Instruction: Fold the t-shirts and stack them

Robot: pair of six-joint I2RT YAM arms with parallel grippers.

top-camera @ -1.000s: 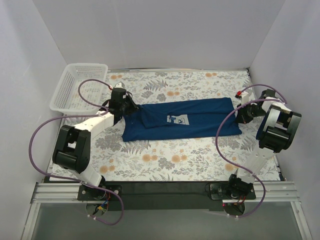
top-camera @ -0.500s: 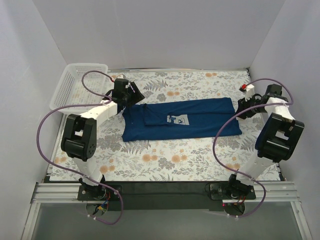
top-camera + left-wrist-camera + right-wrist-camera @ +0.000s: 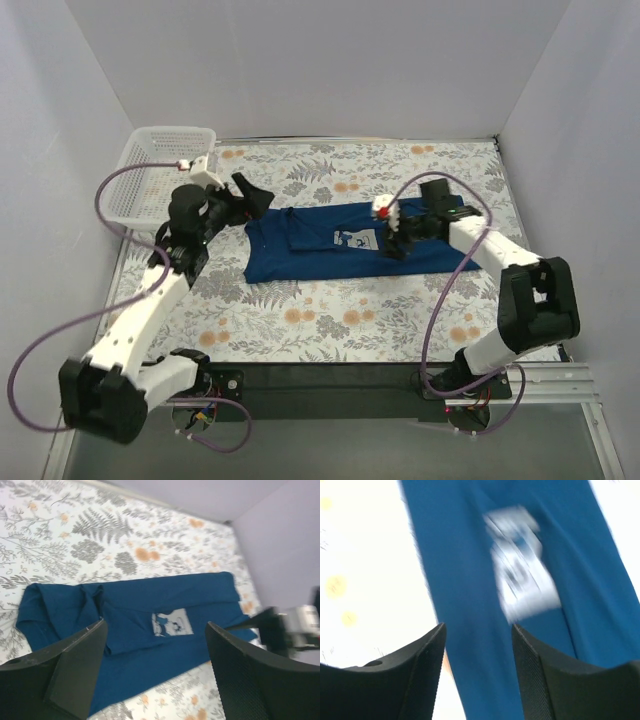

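Room: plain pale walls close in the table on three sides, meeting in a corner at the upper right of the left wrist view.
Surface: a table under a white cloth printed with grey ferns and orange flowers, lying flat.
T-shirt: navy, folded into a long band running left to right across the middle of the top view, with its left end creased.
Basket: white mesh, at the table's upper left corner, well apart from the shirt.
Left gripper: fingers spread wide, raised well above the shirt's left end and holding nothing.
Right gripper: fingers parted over the middle of the shirt; its own view is blurred.
Patch: a white print on the shirt, just left of the right gripper.
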